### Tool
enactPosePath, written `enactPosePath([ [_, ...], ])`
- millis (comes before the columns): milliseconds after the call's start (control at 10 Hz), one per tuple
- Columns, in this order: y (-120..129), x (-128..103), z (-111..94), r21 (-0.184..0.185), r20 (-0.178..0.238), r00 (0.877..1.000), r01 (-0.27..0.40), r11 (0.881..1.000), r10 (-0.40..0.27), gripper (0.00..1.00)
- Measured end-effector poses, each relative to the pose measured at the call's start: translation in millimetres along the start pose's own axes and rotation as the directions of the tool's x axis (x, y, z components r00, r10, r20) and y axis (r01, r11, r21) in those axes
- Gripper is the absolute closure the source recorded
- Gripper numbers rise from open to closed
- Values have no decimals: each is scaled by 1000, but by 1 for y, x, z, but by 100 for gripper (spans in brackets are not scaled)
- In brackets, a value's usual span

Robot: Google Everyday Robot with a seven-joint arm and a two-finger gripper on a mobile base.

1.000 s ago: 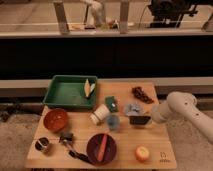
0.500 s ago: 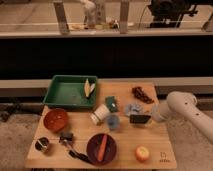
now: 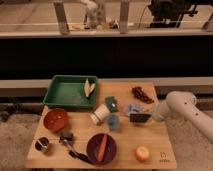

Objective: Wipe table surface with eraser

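Note:
The eraser [image 3: 140,118] is a small black block over the right middle of the light tan table surface [image 3: 125,160]. My gripper [image 3: 151,116] reaches in from the right at the end of the white arm [image 3: 186,107]. It is shut on the eraser's right end and holds it a little above the tabletop. The eraser is just below a crumpled pale blue thing [image 3: 132,108] and to the right of a small blue cup [image 3: 114,122].
A green tray [image 3: 64,94] with a yellowish item [image 3: 89,87] stands at the back left. Also on the table are a teal-green block [image 3: 111,103], a tipped white cup [image 3: 99,114], a red bowl [image 3: 55,119], a purple bowl [image 3: 95,150] with a carrot, an orange [image 3: 142,153], a corded gadget [image 3: 66,137] and a brown item [image 3: 140,94].

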Motion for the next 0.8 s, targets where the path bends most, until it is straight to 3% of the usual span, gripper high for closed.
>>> enactPosePath([
  [200,15,15,9,-3,-27,999,-36,999,36,100],
  [500,25,24,11,-41,-55,996,-73,996,71,100],
  [600,25,25,12,-46,-52,996,-81,996,79,100],
  [800,32,22,18,-92,-22,997,-73,993,71,100],
])
